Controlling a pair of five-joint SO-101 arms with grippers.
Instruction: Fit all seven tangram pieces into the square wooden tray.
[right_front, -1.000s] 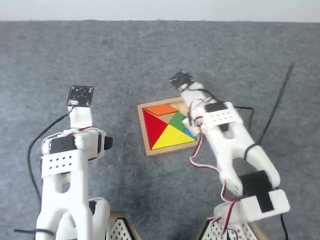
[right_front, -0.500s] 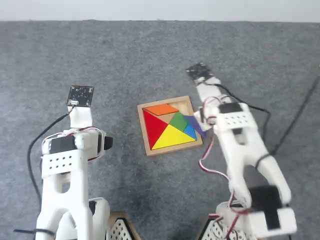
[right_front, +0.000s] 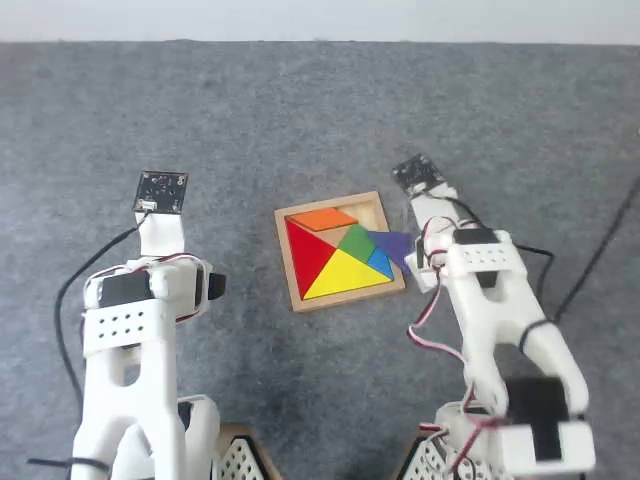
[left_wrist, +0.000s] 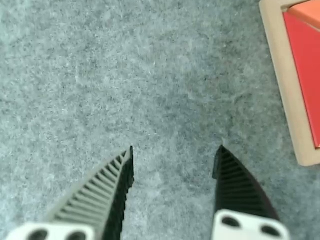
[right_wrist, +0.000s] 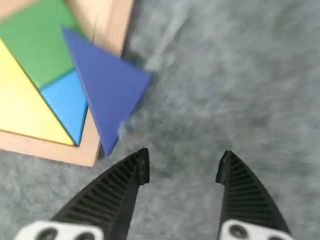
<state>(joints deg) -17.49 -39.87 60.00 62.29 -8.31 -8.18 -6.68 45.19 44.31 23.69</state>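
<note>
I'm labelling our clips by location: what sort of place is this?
Probably a robotics test bench: a grey felt-like mat as worktop, left arm and right arm with bare wires, and a wooden tray of puzzle pieces.

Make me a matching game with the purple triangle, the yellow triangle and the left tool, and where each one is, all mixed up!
1. purple triangle
2. yellow triangle
3. left tool

A. flat inside the tray
B. open above bare carpet
C. lying across the tray's rim

Pairs: 1-C, 2-A, 3-B.
</note>
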